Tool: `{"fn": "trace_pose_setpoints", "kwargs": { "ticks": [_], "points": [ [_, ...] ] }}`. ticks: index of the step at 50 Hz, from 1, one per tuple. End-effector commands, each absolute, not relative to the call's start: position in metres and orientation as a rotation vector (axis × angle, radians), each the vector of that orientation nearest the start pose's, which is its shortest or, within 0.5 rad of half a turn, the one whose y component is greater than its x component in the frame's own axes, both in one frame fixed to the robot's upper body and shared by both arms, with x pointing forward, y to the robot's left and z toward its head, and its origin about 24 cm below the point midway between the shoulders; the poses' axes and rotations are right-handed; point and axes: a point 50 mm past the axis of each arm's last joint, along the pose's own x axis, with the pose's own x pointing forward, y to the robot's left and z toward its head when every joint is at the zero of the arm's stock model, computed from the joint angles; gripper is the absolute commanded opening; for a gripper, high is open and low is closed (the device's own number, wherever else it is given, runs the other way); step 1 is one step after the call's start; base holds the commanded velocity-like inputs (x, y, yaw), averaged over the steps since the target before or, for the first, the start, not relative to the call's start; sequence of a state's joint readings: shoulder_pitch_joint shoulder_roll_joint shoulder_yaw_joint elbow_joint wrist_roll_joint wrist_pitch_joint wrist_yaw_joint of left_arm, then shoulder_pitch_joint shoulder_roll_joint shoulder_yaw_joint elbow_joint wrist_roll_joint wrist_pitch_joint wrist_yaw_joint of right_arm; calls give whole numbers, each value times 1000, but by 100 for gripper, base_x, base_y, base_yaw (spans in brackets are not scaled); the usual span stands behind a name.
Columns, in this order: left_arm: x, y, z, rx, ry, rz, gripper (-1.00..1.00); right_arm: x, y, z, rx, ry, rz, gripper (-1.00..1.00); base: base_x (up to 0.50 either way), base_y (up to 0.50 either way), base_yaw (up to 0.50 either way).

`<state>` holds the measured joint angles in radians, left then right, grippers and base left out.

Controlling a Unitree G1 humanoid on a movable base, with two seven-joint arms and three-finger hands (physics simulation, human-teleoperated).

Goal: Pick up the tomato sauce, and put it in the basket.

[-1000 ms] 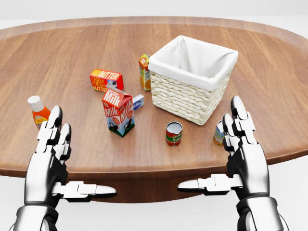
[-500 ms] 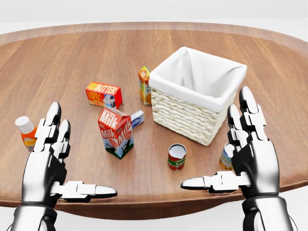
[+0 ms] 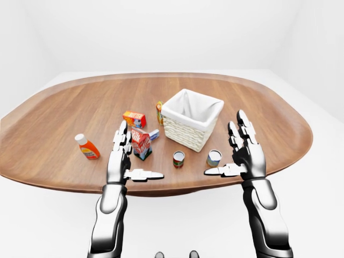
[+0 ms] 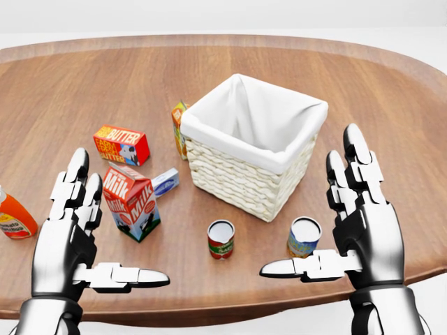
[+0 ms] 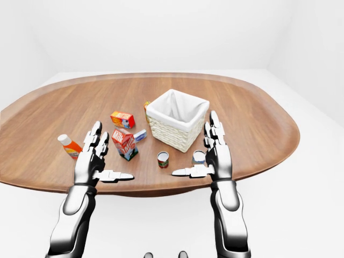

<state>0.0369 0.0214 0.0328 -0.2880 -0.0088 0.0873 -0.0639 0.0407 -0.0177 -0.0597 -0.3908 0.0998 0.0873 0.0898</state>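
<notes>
The tomato sauce (image 4: 221, 239) is a small red can standing upright on the wooden table (image 4: 84, 84), just below the basket in the head view. The white-lined wicker basket (image 4: 234, 178) stands in the middle and holds nothing I can see. My left hand (image 4: 87, 234) hovers open at lower left, beside the milk carton. At lower right my right hand (image 4: 349, 230) is open too, its thumb pointing inward under a second can (image 4: 304, 237) with a blue and yellow label. The sauce can lies between the two hands, touched by neither.
A milk carton (image 4: 133, 202), a butter box (image 4: 121, 145), a small blue-white box (image 4: 165, 182) and an orange carton (image 4: 179, 129) stand left of the basket. An orange bottle (image 3: 86, 147) lies further left. The table's near edge (image 4: 209, 307) runs under my hands.
The whole picture has shifted: the camera moved, so basket, cans and cartons now sit further left in the head view. Both hands keep the same open pose.
</notes>
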Motion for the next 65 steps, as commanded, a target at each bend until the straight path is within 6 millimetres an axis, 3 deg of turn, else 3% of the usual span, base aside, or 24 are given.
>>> {"fn": "trace_pose_setpoints", "kwargs": {
  "ticks": [1, 18, 35, 45, 65],
  "points": [
    [243, 158, 92, 18, -165, -27, 100, 236, -163, 116, 55, -277, 46, 100, -7, -50, 0],
    [243, 157, 89, 19, -153, -27, 100, 237, -161, 109, 55, -243, 55, 100, -2, -15, 0],
    [243, 157, 88, 18, -149, -29, 100, 238, -162, 110, 54, -251, 48, 100, 0, -34, 0],
    [243, 157, 88, 18, -149, -28, 100, 236, -161, 112, 46, -258, 40, 100, 0, 0, 0],
    [243, 157, 88, 20, -149, -28, 100, 238, -162, 111, 64, -252, 34, 100, 44, 0, 0]
  ]
}}
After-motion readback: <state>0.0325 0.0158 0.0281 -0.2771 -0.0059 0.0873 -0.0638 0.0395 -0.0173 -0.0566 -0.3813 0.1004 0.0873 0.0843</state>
